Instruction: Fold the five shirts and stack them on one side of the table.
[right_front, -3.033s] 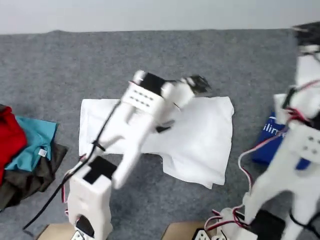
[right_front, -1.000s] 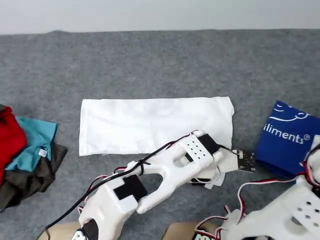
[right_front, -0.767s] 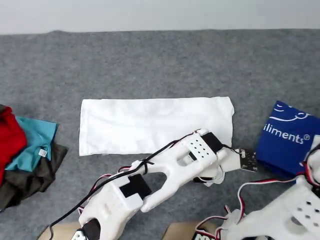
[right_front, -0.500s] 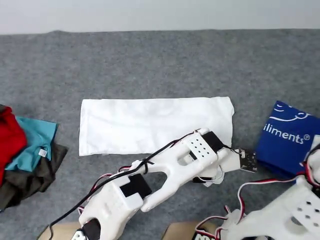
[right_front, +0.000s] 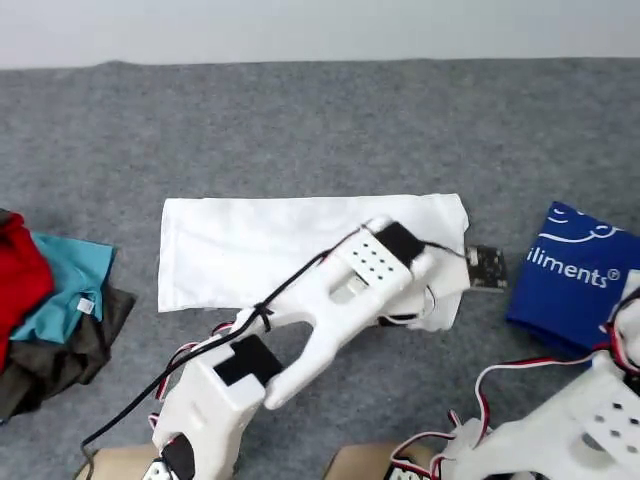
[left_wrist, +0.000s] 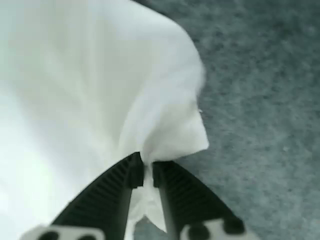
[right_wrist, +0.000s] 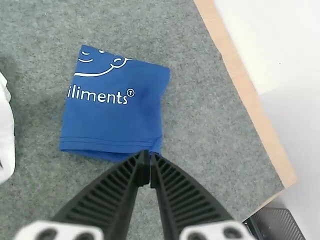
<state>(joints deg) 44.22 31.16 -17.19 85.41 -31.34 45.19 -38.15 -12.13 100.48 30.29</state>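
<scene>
Cloth is lifting: our left gripper (left_wrist: 145, 162), clamped on the near right corner of the mid-table white shirt (right_front: 250, 250), has carried it farward, starting the next fold. Our right gripper (right_wrist: 149, 160) hangs shut, empty, over the blue shirt (right_wrist: 115, 115).

The tabletop (right_front: 330, 120) in front of me is covered in grey felt, with a pale wooden edge (right_wrist: 240, 85) on my right. Across its middle lies a white shirt (right_front: 250, 250), folded into a long band. Apart from it, to my right, a blue shirt (right_front: 570, 280) lies folded flat. At my far left is a loose heap: a red shirt (right_front: 15, 270) and a teal shirt (right_front: 60, 275) on top of a dark shirt (right_front: 55, 365).
</scene>
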